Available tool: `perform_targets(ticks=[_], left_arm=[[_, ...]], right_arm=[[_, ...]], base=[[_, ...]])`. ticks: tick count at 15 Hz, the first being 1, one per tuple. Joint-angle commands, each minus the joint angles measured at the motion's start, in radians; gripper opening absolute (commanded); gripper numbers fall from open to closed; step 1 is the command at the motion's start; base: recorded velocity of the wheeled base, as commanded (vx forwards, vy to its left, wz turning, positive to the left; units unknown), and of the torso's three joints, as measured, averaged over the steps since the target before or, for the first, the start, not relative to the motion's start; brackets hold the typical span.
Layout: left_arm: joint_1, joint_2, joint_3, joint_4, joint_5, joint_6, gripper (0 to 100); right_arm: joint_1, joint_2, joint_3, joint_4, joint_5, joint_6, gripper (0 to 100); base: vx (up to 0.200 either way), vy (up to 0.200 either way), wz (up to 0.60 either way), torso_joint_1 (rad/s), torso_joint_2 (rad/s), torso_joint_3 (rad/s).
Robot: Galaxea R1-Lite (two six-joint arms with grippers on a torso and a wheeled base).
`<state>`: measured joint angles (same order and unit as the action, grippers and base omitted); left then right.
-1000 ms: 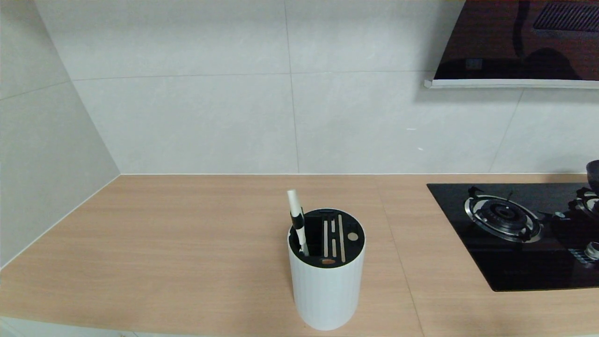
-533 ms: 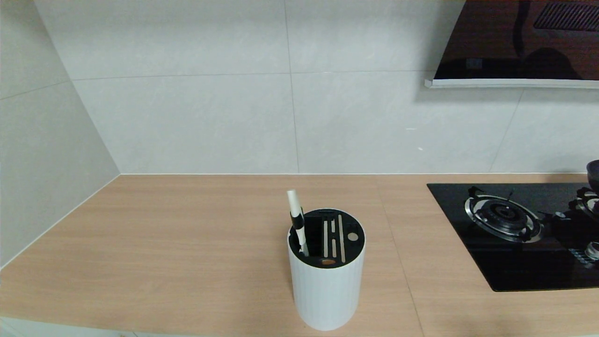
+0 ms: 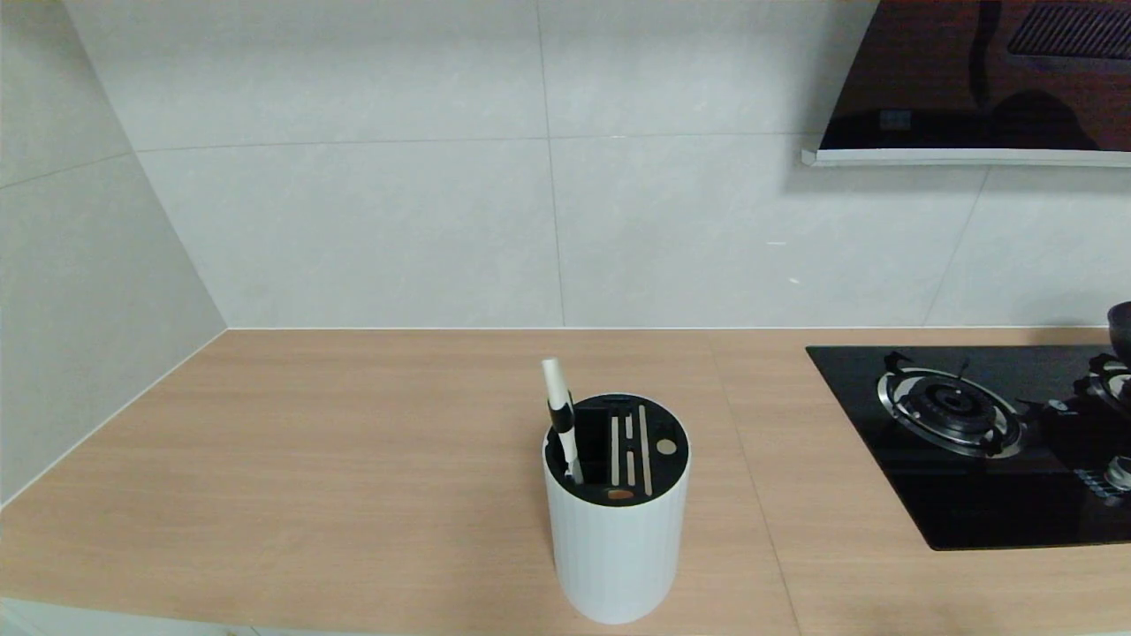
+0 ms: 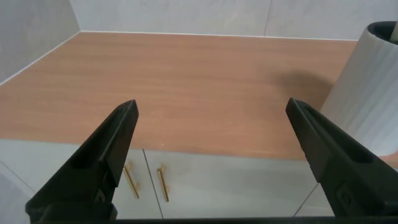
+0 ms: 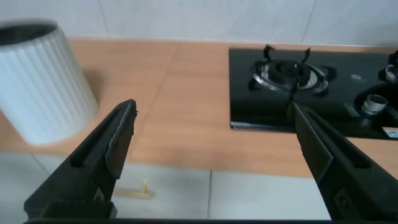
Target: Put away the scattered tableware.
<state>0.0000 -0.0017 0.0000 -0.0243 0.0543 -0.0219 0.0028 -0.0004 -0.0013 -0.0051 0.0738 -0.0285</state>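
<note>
A white ribbed cylindrical holder (image 3: 617, 530) with a black slotted top stands near the front edge of the wooden counter (image 3: 353, 459). One white-and-black utensil handle (image 3: 558, 415) sticks up from its left side. The holder's wall also shows in the left wrist view (image 4: 367, 93) and in the right wrist view (image 5: 40, 84). My left gripper (image 4: 211, 118) hangs open in front of the counter's edge, nothing between its fingers. My right gripper (image 5: 211, 118) is open too, held off the counter's front, between the holder and the stove.
A black gas stove (image 3: 981, 433) with burner grates is set into the counter at the right, with a range hood (image 3: 972, 88) above it. Tiled walls close off the back and left. Cabinet doors with gold handles (image 4: 163, 183) sit below the counter.
</note>
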Motion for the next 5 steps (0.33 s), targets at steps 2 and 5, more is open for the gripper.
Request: perform_targets(ticks=[2, 5], left_arm=[[0.000, 0.002, 0.000, 0.000, -0.001, 0.000, 100], [0.000, 0.002, 0.000, 0.000, 0.001, -0.001, 100]], right_arm=[[0.000, 0.000, 0.001, 0.004, -0.005, 0.019, 100], [0.002, 0.000, 0.001, 0.004, -0.005, 0.019, 100]], base=[[0.000, 0.000, 0.00, 0.000, 0.00, 0.000], [0.000, 0.000, 0.00, 0.000, 0.00, 0.000]])
